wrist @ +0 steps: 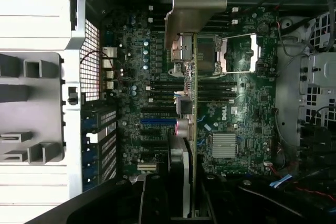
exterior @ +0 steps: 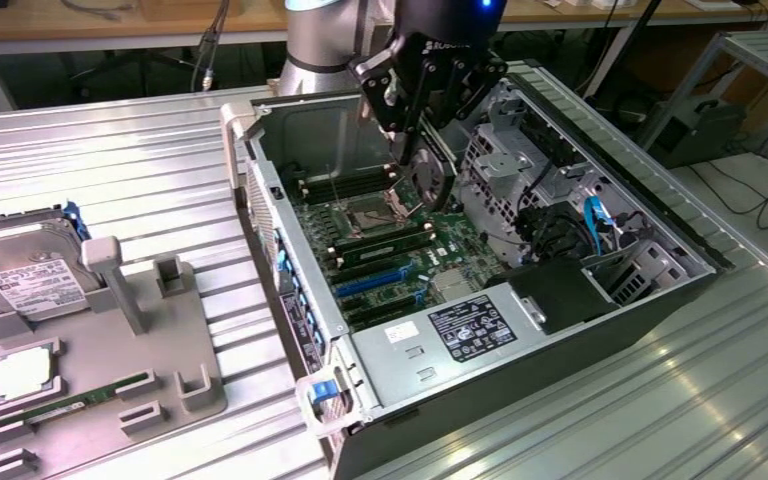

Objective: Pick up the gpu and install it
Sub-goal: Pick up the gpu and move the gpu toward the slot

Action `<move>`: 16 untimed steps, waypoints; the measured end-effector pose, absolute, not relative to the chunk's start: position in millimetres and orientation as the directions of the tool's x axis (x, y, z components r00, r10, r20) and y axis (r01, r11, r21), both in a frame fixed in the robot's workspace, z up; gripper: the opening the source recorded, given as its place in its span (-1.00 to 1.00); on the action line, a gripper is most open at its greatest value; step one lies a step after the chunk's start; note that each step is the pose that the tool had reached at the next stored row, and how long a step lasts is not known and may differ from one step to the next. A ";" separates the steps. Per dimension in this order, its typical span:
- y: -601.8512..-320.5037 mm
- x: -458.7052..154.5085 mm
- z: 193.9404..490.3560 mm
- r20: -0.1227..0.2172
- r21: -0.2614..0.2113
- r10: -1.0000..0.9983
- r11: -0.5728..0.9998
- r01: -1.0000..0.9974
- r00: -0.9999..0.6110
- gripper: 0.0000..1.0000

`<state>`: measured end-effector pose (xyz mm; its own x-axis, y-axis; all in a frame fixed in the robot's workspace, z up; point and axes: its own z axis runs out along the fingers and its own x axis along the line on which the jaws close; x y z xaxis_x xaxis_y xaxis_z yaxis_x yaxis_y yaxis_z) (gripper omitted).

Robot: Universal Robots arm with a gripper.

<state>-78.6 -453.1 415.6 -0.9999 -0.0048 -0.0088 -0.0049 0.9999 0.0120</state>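
My gripper [exterior: 427, 120] hangs over the open computer case [exterior: 364, 385] and is shut on the gpu [exterior: 427, 182], a dark flat card held on edge. The card is held near the top of the case, above the CPU socket [exterior: 364, 212] and the memory slots of the motherboard [exterior: 458, 240]. In the wrist view the gpu [wrist: 192, 129] appears edge-on as a thin line, its silver bracket [wrist: 197, 3] at the far end, and my gripper [wrist: 189, 198] clamps it from both sides. The blue expansion slots [exterior: 368, 285] lie beside the card, toward the case's near side in the exterior view, as does the blue slot [wrist: 157, 121].
A grey fixture [exterior: 104, 370] at the exterior view's left carries a hard drive [exterior: 31, 280], a chip [exterior: 24, 375] and a green memory stick [exterior: 71, 405]. The case's power supply [exterior: 471, 328], drive cage [exterior: 531, 150] and blue cables [exterior: 595, 225] crowd the exterior view's right side.
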 end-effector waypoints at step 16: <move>-453.2 -50.8 413.7 -0.009 0.012 0.005 1.000 0.005 -1.000 -0.44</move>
<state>-50.8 -453.2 413.7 -0.9999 0.0053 -0.0088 0.0052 0.9999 0.0120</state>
